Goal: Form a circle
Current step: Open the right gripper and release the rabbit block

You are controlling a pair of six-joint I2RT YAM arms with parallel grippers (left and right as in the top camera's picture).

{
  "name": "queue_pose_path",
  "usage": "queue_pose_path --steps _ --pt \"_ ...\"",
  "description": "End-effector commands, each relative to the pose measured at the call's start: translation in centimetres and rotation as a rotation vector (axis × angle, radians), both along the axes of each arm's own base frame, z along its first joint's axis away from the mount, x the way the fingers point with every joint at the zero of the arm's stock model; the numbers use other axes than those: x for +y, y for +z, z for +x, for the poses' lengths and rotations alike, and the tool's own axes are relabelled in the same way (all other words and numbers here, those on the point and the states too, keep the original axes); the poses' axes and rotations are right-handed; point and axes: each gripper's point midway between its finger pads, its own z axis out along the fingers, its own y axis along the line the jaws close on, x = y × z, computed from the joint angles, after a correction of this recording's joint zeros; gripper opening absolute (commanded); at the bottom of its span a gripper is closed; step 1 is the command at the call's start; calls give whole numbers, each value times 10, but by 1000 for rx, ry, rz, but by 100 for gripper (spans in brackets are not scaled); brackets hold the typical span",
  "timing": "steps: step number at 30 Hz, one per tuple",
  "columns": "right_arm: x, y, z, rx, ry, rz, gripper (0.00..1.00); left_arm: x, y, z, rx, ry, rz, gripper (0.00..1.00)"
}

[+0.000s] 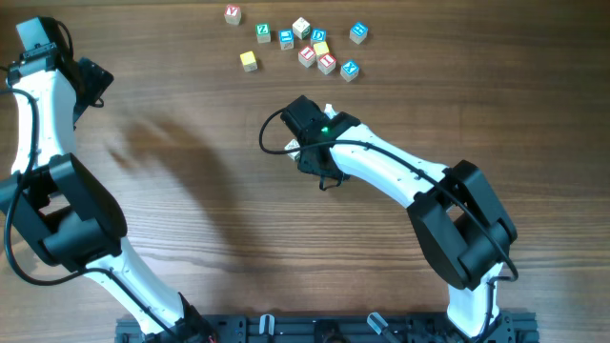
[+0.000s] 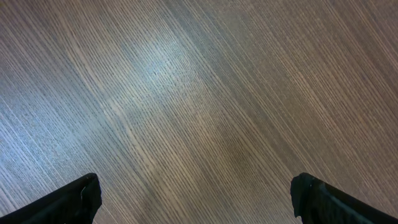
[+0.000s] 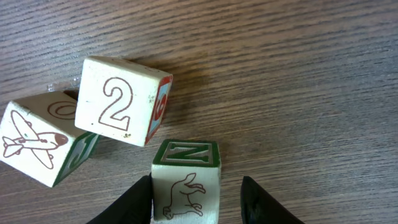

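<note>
One block (image 3: pixel 185 163) sits loosely within right end effector (image 3: pixel 196 198).

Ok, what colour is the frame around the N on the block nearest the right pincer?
Green, on the N block; clearest in the right wrist view.

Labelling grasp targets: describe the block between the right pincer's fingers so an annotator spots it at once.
On the wooden table, find the two dark fingers of the right pincer at the bottom of the right wrist view. The block stands between them. Unlike the "2" block and airplane block to its upper left, it shows a green-framed N on top and an animal outline in front.
</note>
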Motion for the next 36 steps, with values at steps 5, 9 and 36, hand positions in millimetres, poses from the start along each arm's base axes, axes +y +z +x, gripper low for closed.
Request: queue_pose_path --steps 5,9,36 --pt "4 2 1 -9 -28 27 43 3 10 1 -17 -2 13 100" --pt "4 2 1 -10 -24 27 36 3 10 1 -17 -2 13 100" --pt "7 3 6 -31 25 27 46 3 10 1 -17 -2 13 100"
